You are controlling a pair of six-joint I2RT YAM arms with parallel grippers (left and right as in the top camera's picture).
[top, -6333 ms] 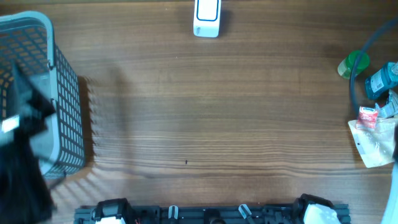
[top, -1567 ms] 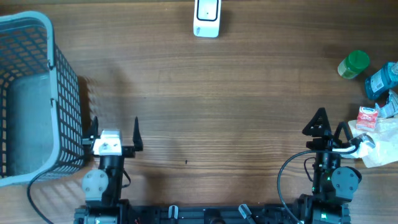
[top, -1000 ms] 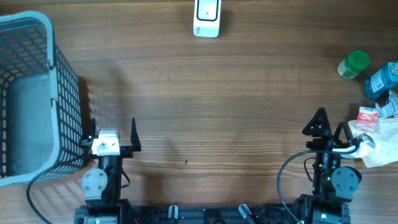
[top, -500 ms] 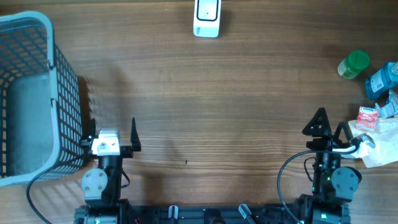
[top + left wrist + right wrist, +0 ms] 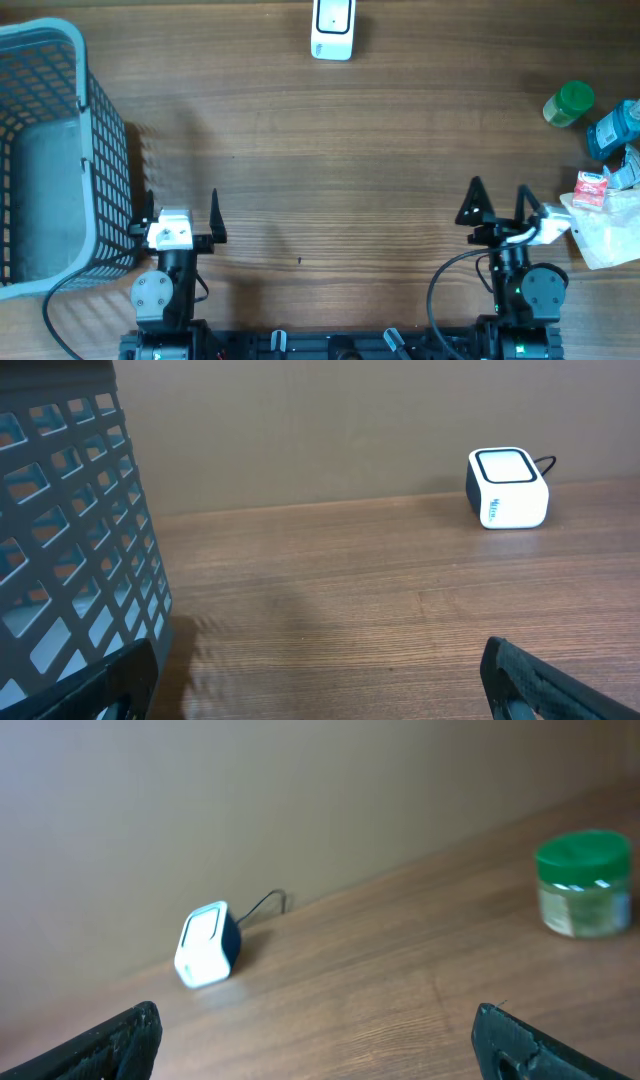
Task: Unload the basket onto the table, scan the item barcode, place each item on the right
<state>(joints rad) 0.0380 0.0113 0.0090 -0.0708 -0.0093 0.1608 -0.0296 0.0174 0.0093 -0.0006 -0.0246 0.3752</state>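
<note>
Hovering low over the near edge of the wooden table [image 5: 350, 180], my left gripper [image 5: 181, 204] and my right gripper [image 5: 498, 190] both stand with jaws wide apart and nothing between them. Only the overhead view takes in the whole scene: the white scanner [image 5: 332, 28] at the far edge, the grey mesh basket [image 5: 60, 150] on the left, and a cluster of goods at the right edge, namely a green-lidded jar [image 5: 569, 104], a blue packet [image 5: 612, 130], a red-and-white packet [image 5: 591, 187] and a clear bag [image 5: 605, 230]. My left wrist camera shows none of those goods; it catches the basket wall [image 5: 70, 530] close on its left and the scanner [image 5: 507, 488] far off to its right, with a thin cable [image 5: 545, 460] behind it. My right wrist camera, tilted, shows the scanner [image 5: 207, 945] to its left and the jar [image 5: 583, 882] to its right, slightly blurred, but not the packets or the bag. My left arm points straight up the table, just beside the basket's near right corner. My right arm sits near the bag, its black fingers [image 5: 110, 1040] angled a little leftward. No item is held, and all of them lie well apart from the scanner.
</note>
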